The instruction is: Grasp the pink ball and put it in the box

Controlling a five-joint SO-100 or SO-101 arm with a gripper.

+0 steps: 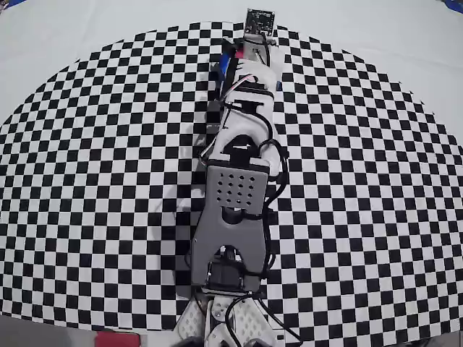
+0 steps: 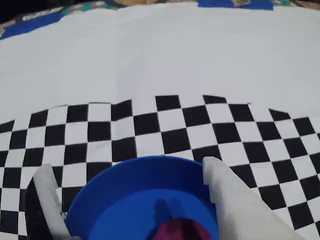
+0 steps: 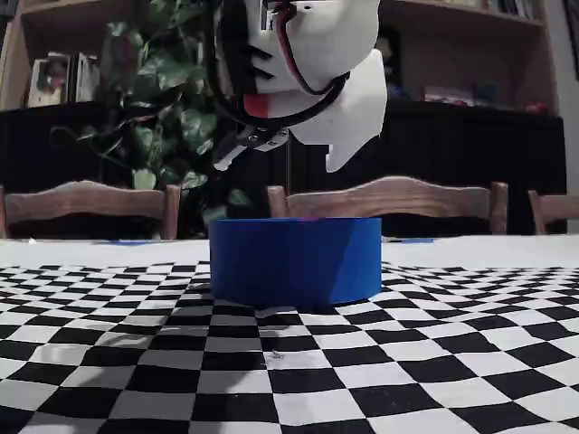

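Checkered table (image 3: pixel 434 362), arm stretched out above blue box (image 3: pixel 295 258), pincer (image 2: pixel 125 172) open, pink ball (image 2: pixel 180 231) lying inside.

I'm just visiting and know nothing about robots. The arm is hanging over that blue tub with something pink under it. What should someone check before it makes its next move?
1. Pink ball inside the box: ok in the wrist view, where it lies on the blue floor; only its top shows.
2. Gripper let go of the ball: ok, the jaws stand wide apart.
3. Fingers clear of the box wall: ok in the fixed view, where the arm hangs above the rim.
4. Box upright on the checkered mat: ok.
5. Ball at rest, not rolling: cannot tell from one moment.
6. Retreat path free: cannot tell, the arm hides the box in the overhead view.
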